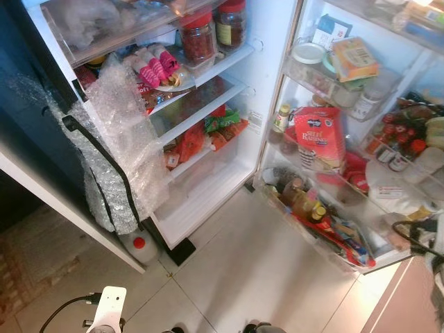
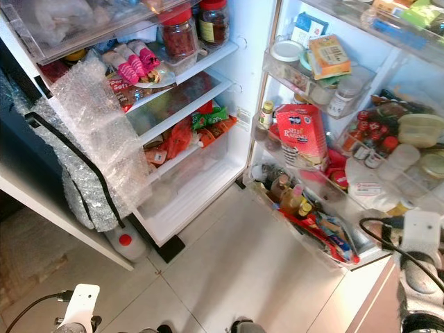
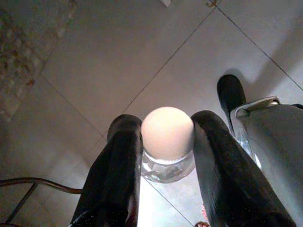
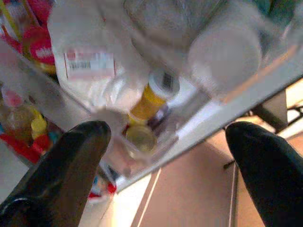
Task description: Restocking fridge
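The fridge stands open before me, its shelves (image 1: 201,104) on the left and its door racks (image 1: 333,201) on the right. In the left wrist view, my left gripper (image 3: 166,124) is shut on a clear glass jar (image 3: 168,165) with a pale round lid and holds it low over the tiled floor. My right gripper (image 4: 170,130) is open in front of a lower door rack (image 4: 203,127), whose clear rim holds a yellow-capped bottle (image 4: 147,101) and a white labelled bag (image 4: 94,66). My right wrist (image 2: 420,232) is by the door's lower right corner.
Two red-lidded jars (image 1: 199,35) and pink packets (image 1: 156,66) sit on the upper shelves. A sheet of bubble wrap (image 1: 125,152) hangs over the fridge's left side. A white jug with a red cap (image 1: 139,244) stands on the floor (image 1: 257,277) below it. A red bag (image 1: 319,139) leans in the door.
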Controlling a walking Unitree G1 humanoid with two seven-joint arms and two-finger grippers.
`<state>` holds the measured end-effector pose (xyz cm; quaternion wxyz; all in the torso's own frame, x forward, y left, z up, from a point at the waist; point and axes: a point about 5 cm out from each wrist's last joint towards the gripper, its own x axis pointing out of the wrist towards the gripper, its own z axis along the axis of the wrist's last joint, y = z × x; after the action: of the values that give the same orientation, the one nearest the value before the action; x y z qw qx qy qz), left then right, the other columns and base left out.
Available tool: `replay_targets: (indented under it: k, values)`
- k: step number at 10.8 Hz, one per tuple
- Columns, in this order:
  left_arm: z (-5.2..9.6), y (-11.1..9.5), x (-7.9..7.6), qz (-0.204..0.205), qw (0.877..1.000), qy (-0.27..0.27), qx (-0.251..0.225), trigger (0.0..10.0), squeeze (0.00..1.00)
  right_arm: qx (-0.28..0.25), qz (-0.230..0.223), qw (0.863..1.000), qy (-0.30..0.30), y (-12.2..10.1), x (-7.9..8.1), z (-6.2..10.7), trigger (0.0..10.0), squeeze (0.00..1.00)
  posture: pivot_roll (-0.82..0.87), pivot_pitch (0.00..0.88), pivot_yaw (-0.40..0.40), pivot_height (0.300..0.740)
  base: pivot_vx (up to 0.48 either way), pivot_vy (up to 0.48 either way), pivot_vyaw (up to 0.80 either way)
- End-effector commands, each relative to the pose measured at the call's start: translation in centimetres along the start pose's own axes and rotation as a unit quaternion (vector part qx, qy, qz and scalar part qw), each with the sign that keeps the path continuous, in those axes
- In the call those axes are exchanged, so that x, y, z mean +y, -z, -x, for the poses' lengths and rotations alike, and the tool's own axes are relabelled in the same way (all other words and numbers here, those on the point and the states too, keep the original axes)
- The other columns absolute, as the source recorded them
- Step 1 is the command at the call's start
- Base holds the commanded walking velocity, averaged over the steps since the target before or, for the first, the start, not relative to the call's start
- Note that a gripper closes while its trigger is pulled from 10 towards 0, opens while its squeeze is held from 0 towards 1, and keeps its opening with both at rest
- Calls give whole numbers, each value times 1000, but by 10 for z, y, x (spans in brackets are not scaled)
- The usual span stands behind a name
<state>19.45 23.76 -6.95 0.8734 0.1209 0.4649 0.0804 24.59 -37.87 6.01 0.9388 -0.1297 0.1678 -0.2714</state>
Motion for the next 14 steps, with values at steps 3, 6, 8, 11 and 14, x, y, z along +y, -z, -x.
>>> replay_targets:
  k: [3, 6, 8, 11, 14]
  values:
    - [1, 10, 2, -1, 1000, -6, 13, 10000, 0, 51, 6, 998, 38, 11, -23, 2, 10000, 0, -193, 171, 7, 740, 0, 0, 0]
    - [1, 10, 1, 2, 1000, -3, 14, 10000, 0, 93, -3, 996, 5, 39, 1, 14, 10000, 0, -183, 170, -1, 740, 0, 0, 0]
    - [1, 11, 0, 4, 1000, -4, 15, 10000, 0, 142, -8, 989, -40, 70, 33, 32, 10000, 0, -177, 178, -7, 740, 0, 0, 0]
    - [1, 10, -1, 9, 1000, -1, 15, 10000, 0, 213, -23, 968, -132, 108, 85, 67, 10000, 0, -175, 184, -10, 740, 0, 0, 0]
    - [1, 10, -1, 6, 1000, -2, 16, 10000, 0, 246, -31, 949, -196, 122, 122, 91, 10000, 0, -185, 192, -13, 740, 0, 0, 0]
